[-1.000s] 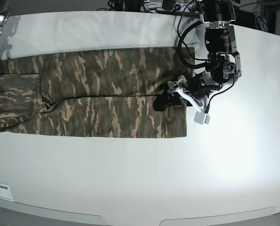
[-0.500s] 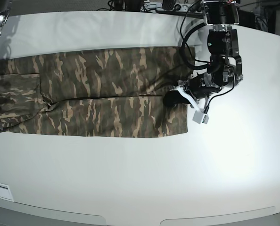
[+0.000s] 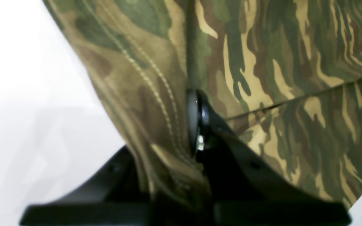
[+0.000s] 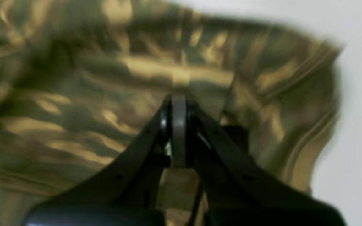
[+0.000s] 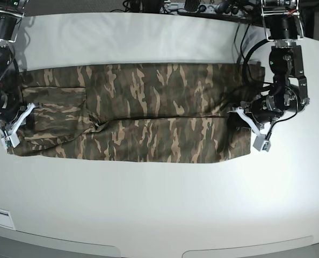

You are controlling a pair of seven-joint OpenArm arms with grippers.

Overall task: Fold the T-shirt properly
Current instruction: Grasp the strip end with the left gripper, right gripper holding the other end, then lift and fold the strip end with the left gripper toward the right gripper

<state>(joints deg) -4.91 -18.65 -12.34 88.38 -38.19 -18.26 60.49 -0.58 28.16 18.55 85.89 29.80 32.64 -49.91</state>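
This looks like a robotics lab: a wide white table (image 5: 159, 204) with rounded corners fills the base view, bare but for a camouflage T-shirt (image 5: 149, 121) stretched across it. Two black robot arms reach in, one at 9 o'clock (image 5: 1, 64) and one at 3 o'clock (image 5: 283, 70), each trailing loose black cables (image 5: 245, 51). Up at 12 o'clock, past the table's far edge, there's a clutter of more wiring and dark equipment (image 5: 186, 6), too small to make out in detail.
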